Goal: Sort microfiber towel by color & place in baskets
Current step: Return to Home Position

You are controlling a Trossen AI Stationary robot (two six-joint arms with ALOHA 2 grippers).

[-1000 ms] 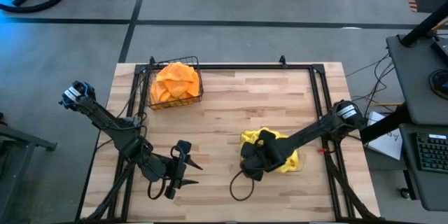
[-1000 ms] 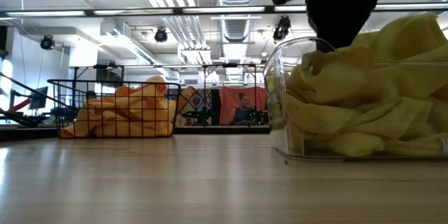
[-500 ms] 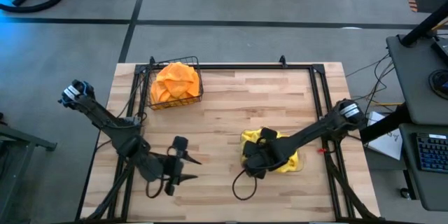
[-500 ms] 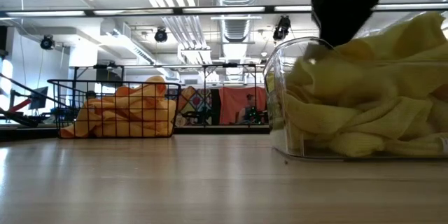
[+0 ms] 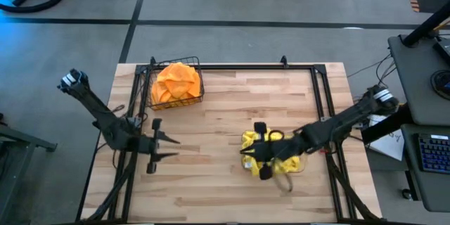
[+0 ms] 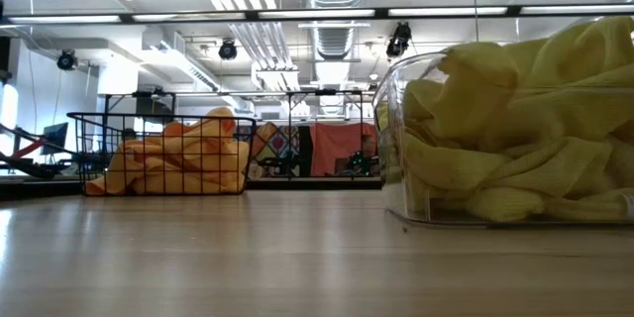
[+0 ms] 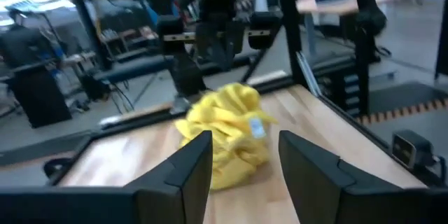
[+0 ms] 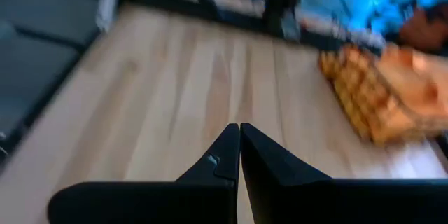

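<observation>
The right gripper (image 5: 247, 152), fingers pinched together on nothing, hovers over the left edge of the yellow towels (image 5: 287, 162) in the clear bin (image 6: 394, 129) at lower centre-right. I judge it should rise straight before retracting, lest it snag cloth, while the left gripper (image 5: 172, 149) hangs partly open at lower left. The yellow heap points nowhere and lies broader left-to-right; the orange towels (image 5: 176, 81) fill the wire basket (image 5: 202, 88) at upper left.

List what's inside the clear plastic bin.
Yellow towels fill the clear bin, heaped above its rim. Nothing orange shows; whatever lies under the heap is covered.
</observation>
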